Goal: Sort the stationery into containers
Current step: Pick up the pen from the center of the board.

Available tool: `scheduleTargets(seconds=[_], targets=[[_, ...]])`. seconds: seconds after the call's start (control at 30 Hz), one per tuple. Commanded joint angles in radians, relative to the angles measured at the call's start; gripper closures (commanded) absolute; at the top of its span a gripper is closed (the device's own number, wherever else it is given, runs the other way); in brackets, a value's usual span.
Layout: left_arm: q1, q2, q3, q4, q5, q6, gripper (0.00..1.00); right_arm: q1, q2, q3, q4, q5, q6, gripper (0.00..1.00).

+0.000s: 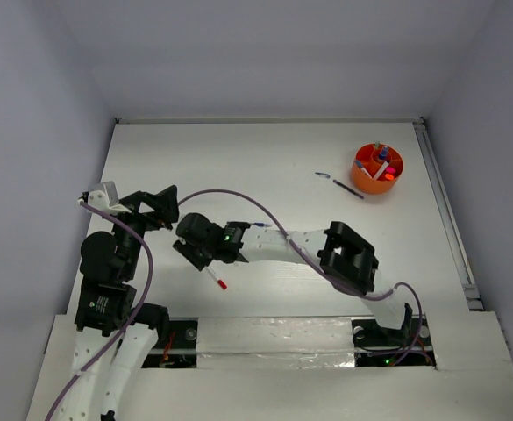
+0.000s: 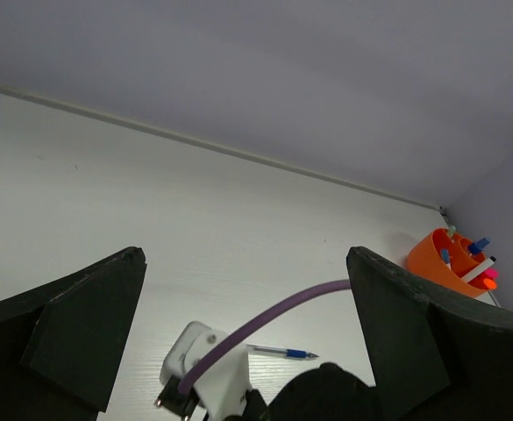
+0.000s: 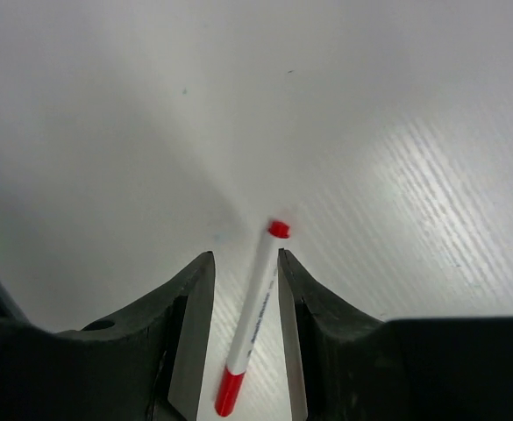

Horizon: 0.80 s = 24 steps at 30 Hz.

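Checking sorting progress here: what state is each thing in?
Left gripper: jaws wide open, empty.
Red-capped pen: lying between the right jaws, apparently unclamped.
Right gripper: jaws open around it.
Orange cup: upright, partly filled.
Dark pen: loose beside the cup.
Blue pen: lying loose, unsorted.

High overhead and low left-wrist views both see the orange cup (image 1: 374,186) (image 2: 427,256).

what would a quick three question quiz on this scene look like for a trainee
1. Short answer: is the left gripper open or shut?
2. Multiple choice: the red-capped white pen lies between the fingers of which one? A) the left gripper B) the right gripper
3. True or false: the orange cup is empty.
Key: 1 open; 2 B; 3 false, it already holds several items.
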<state>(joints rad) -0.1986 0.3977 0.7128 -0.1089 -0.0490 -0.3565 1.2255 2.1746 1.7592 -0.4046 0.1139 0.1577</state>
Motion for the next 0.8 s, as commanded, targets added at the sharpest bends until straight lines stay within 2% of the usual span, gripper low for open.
scheduleTargets(seconds=[0.0, 0.23, 0.33, 0.4, 0.77], targets=[[0.007, -0.002, -0.003, 0.044, 0.012, 0.001, 0.01, -0.018, 0.019, 0.039, 0.038, 0.046, -0.009, 0.59], [0.007, -0.005, -0.004, 0.046, 0.015, 0.001, 0.01, -0.018, 0.132, 0.121, -0.003, 0.09, -0.026, 0.58], [-0.002, -0.005, -0.003, 0.048, 0.015, 0.002, 0.01, -0.018, 0.165, 0.148, -0.031, 0.05, -0.029, 0.58], [-0.002, -0.005, -0.003, 0.046, 0.014, 0.004, 0.01, -0.018, 0.165, 0.137, -0.031, 0.017, -0.018, 0.58], [-0.002, 0.004, -0.001, 0.049, 0.017, 0.004, 0.01, -0.018, 0.123, 0.066, -0.072, 0.035, 0.005, 0.58]])
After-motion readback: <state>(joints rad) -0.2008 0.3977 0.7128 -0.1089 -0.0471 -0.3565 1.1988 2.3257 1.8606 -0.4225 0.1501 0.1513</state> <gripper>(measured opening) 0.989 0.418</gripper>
